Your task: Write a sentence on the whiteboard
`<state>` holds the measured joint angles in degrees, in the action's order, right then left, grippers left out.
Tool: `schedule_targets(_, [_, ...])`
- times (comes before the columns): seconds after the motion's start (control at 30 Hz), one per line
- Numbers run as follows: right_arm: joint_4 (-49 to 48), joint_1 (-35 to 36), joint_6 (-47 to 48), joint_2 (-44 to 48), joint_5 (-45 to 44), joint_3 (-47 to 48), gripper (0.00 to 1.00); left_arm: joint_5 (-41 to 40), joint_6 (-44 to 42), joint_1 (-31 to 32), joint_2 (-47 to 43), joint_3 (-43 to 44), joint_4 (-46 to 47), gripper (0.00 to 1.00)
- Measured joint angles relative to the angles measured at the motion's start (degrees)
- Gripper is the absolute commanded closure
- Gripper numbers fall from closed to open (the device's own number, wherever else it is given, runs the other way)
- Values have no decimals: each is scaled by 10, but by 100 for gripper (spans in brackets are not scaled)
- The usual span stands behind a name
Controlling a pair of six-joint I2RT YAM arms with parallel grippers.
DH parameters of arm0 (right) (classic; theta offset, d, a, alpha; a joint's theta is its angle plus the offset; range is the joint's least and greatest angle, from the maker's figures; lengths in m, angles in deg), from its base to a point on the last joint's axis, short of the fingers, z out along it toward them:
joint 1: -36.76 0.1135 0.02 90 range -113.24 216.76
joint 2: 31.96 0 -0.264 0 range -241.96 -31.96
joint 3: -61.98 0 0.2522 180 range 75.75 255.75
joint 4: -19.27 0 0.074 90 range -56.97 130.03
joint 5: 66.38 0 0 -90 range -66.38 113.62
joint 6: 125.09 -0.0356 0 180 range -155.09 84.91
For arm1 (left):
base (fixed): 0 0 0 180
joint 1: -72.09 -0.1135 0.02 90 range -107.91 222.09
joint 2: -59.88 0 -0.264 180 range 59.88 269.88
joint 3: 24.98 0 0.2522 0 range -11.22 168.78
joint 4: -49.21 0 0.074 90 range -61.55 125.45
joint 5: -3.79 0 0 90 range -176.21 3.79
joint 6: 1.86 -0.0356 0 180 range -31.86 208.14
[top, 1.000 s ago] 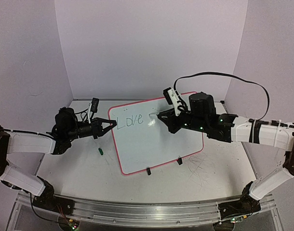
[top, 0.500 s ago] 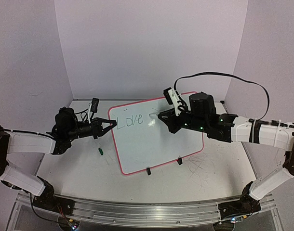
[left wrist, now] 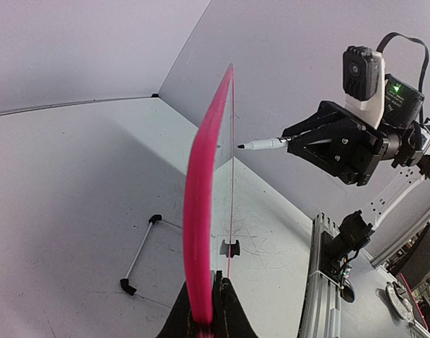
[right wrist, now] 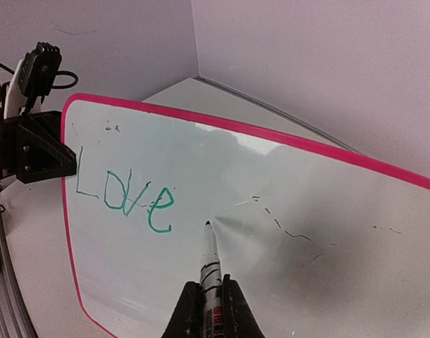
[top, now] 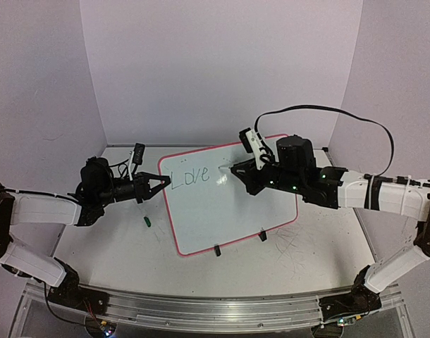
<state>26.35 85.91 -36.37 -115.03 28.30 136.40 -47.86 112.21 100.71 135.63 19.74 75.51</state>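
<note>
Green writing: the sentence so far reads only "Love", in thin green strokes in the upper left part of the board.
Whiteboard: the whiteboard sits mid-bench between the two arms. It is turned at a slant in the top view, and its red-pink rim is lit bright.
Left pincer: the left pincer is pressed together on the whiteboard's left edge, pinching the rim just left of the "L". In the left wrist view the rim rises edge-on from between its fingertips.
Right pincer: the right pincer is clamped on a marker, gripping the white barrel low down with the tip pointing forward.
Marker tip: it is at the board face just right of the "e". Whether it actually touches the surface cannot be told.
Grey marks: a few faint grey dashes cross the board to the right of the tip.
Clips: two small black clips sit on the whiteboard's near edge, well apart from the writing.
Bench: the bench is scuffed white, with grey scribbles near the right arm.
Loose piece: a small green piece lies on the bench just off the whiteboard's left rim, below the left pincer.
</note>
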Motion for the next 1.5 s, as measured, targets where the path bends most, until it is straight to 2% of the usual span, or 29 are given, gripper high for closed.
schedule_targets(0.63, [-3,0,-5,-9,-28,-3,100,0,0,0,0,0,-1,100])
schedule_targets(1.5, [-16,1,-5,-23,-3,-3,100,-4,2,0,0,0,-6,100])
